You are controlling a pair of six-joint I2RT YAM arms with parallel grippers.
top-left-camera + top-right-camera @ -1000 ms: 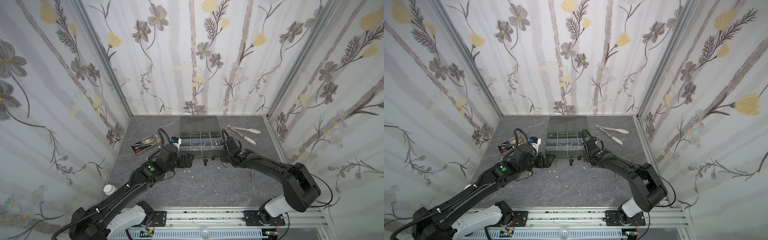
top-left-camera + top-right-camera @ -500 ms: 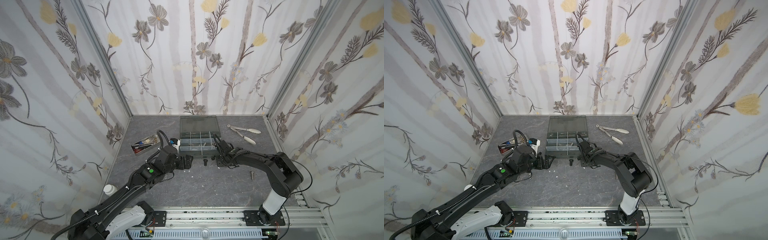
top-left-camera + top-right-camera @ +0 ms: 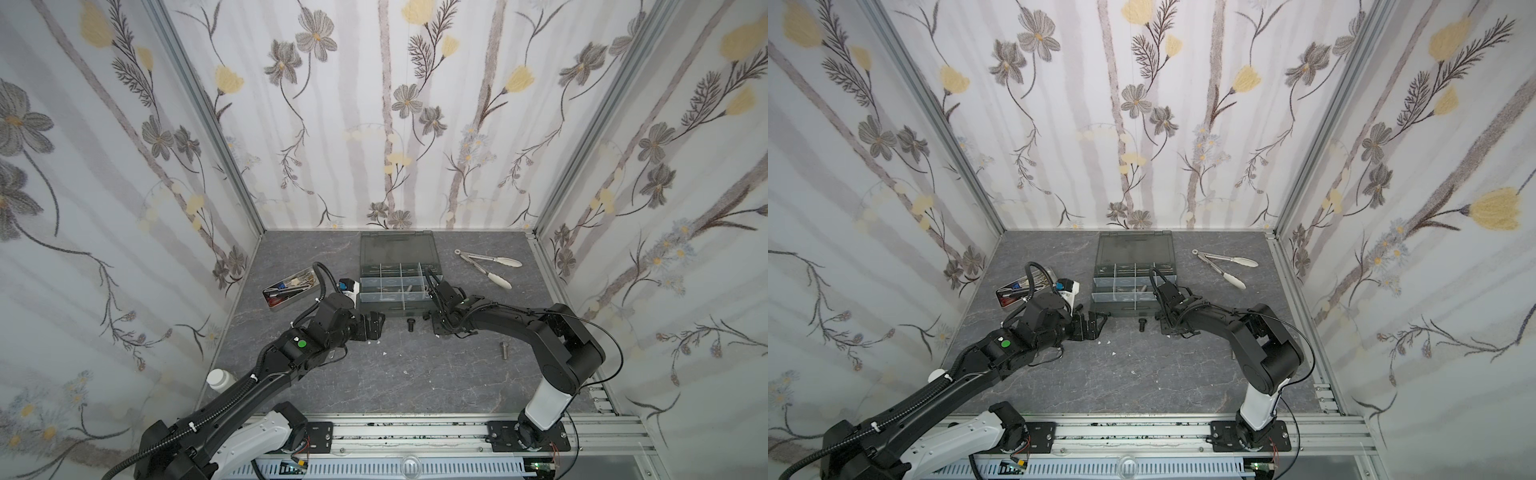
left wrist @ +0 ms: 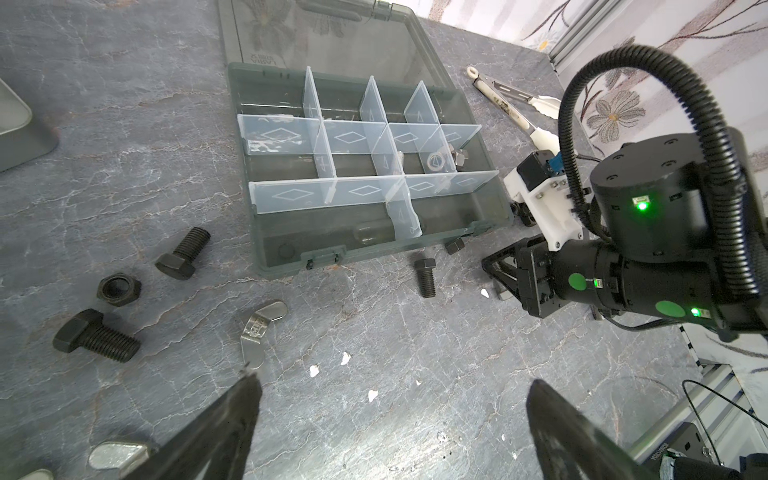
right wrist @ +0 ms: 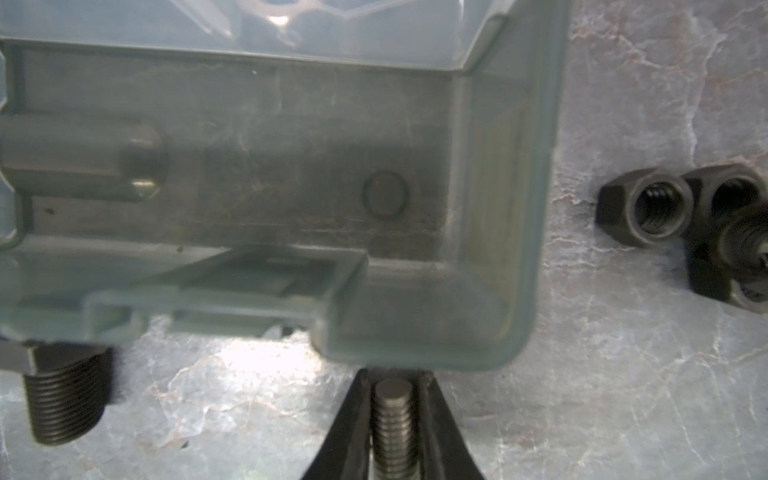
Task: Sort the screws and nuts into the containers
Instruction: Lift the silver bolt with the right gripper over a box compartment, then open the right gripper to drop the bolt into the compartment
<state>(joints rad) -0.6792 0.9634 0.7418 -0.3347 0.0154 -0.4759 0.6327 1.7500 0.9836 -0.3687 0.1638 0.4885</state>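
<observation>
**Grey marbled tabletop, two robot arms at a parts box**

Grey stone-patterned table (image 3: 415,374) sits inside three walls (image 3: 386,104) papered with grey and yellow flowers. At the far centre lies a dark green organizer box (image 3: 395,310). Its clear lid is folded back flat, and its compartments (image 4: 286,195) are split by cloudy dividers. A few silver pieces (image 4: 436,160) rest in the right-hand compartments of the middle row.

The left arm stretches from the near left corner diagonally toward the centre, with its wrist low and level. The left gripper (image 3: 372,327) hangs just above the table, near the box's near left corner. Its fingers (image 4: 232,415) are spread wide apart with nothing between them.

The right arm rises from the near right, bends sharply at the elbow, and runs leftward low over the table. Its wrist tips down at the box's near right corner. The right gripper (image 3: 437,326) has its fingers (image 5: 349,440) pressed against the threaded shaft of a silver screw (image 5: 392,419), pinching it just in front of the box wall.

Between the two grippers a black screw (image 3: 411,324) lies loose on the table. Black nuts (image 5: 658,208) lie just beside the box's near right corner. By the left gripper lie two more black screws (image 4: 183,253), a black nut (image 4: 119,289) and a silver wing nut (image 4: 259,332). Another silver screw (image 3: 504,350) lies alone further to the near right.

Metal tongs (image 3: 490,268) lie far right, and a metal tray of tools (image 3: 291,289) lies to the left of the box.
</observation>
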